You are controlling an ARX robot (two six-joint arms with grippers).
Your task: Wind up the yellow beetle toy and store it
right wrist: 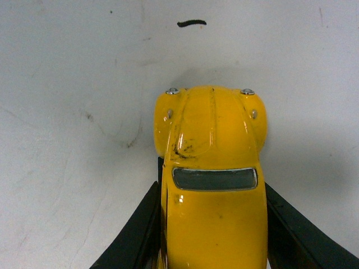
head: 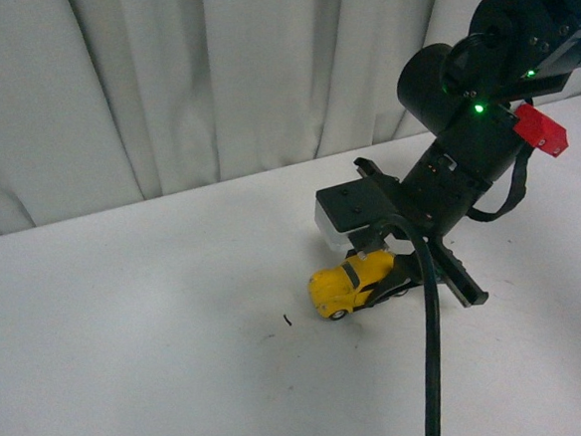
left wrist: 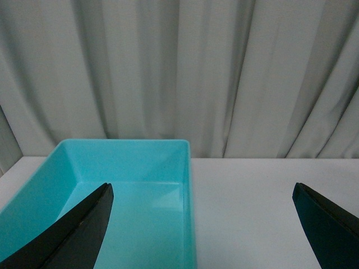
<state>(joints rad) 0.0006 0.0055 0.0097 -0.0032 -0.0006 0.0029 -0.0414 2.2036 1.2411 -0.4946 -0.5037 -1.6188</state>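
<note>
The yellow beetle toy (head: 350, 283) rests on the white table, right of centre in the front view, its nose pointing left. My right gripper (head: 389, 276) is shut on its rear half. In the right wrist view the toy (right wrist: 213, 168) fills the middle, hood and windscreen showing, with a black finger (right wrist: 137, 235) pressed against each side. My left gripper (left wrist: 202, 224) is open with nothing between its fingers; it shows only in the left wrist view, where one fingertip (left wrist: 84, 224) overlaps the teal box.
A teal plastic box (left wrist: 189, 185) stands open on the table, seen only in the left wrist view. Grey curtains (head: 211, 74) hang along the table's far edge. A small dark mark (head: 287, 320) lies on the table just left of the toy.
</note>
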